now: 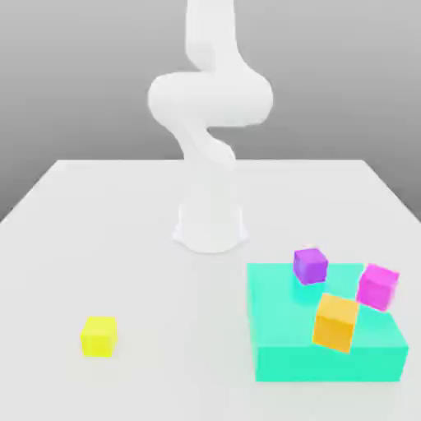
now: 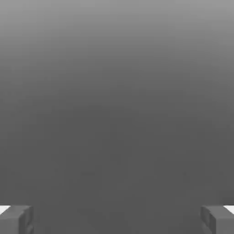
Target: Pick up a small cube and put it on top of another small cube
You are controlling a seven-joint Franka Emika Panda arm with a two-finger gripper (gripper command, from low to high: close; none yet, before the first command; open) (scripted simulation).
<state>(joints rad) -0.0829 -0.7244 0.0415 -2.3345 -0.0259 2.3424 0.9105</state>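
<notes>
The small bright yellow cube (image 1: 99, 335) sits alone on the white table (image 1: 99, 230), toward the front on the exterior view's left. The white arm (image 1: 210, 107) rises from its base (image 1: 210, 224) at the table's middle and runs up past the picture's upper edge. In the hand view my gripper (image 2: 117, 219) is open: its two grey fingertips (image 2: 16, 219) stand far apart with nothing between them, facing a plain grey background.
A low teal block (image 1: 279, 329) lies at the front on the exterior view's right. On it rest a purple cube (image 1: 310, 265), a magenta cube (image 1: 377, 286) and a larger orange cube (image 1: 335, 321).
</notes>
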